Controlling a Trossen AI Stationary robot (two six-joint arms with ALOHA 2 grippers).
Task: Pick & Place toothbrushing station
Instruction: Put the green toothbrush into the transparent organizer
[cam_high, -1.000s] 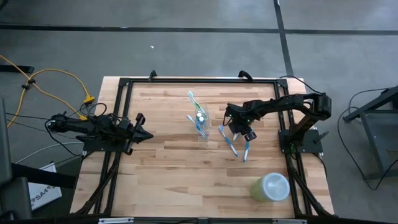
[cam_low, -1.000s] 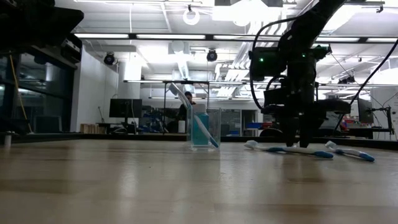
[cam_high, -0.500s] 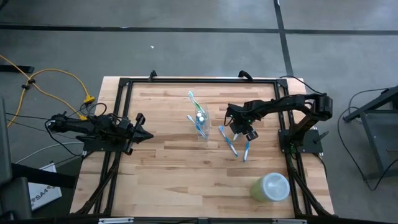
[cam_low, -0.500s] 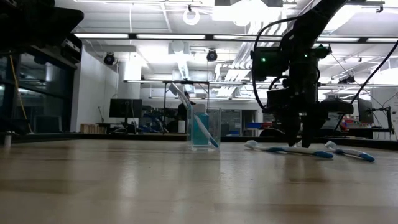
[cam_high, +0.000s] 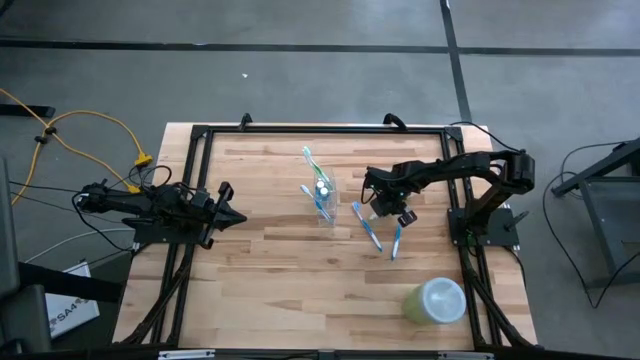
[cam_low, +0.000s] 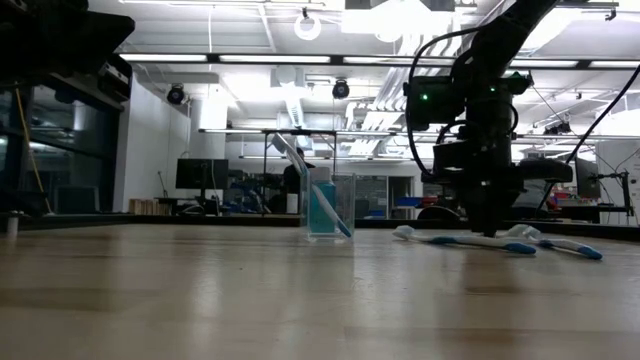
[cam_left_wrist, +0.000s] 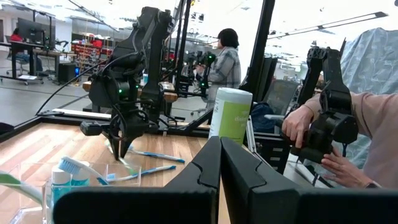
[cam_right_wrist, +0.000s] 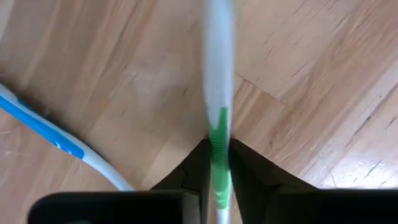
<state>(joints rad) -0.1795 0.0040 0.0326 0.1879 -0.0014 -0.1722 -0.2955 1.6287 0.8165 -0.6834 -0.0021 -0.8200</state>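
Note:
The clear plastic cup (cam_high: 322, 198) stands mid-table (cam_low: 330, 207). It holds a blue-and-white tube and a green toothbrush (cam_high: 308, 160) that leans out over its far rim. Two blue-and-white toothbrushes (cam_high: 367, 227) (cam_high: 396, 241) lie flat on the wood to the cup's right. My right gripper (cam_high: 383, 210) points down at the far ends of these brushes (cam_low: 490, 226) and is shut on a white-and-green toothbrush (cam_right_wrist: 217, 74). My left gripper (cam_high: 238, 218) is shut and empty, at the table's left side, pointing at the cup (cam_left_wrist: 220, 155). My right gripper pinches the white-and-green toothbrush's handle (cam_right_wrist: 218, 134), where the white turns green, between its two fingers. The fingers come from above, pointing down, and lie across the brush. The brush lies level, close over the wood; whether it rests on the table I cannot tell.
A larger pale green round container (cam_high: 436, 300) stands at the table's near right corner (cam_left_wrist: 231, 115). A black frame (cam_high: 300, 130) runs round the table. A person's hands (cam_left_wrist: 305, 127) hold a device beyond the table's right side.
My right gripper, standing over the brushes with its fingers apart, has shut on the white-and-green toothbrush. It has kept its place and still points down. The cup and the two blue brushes have not moved.

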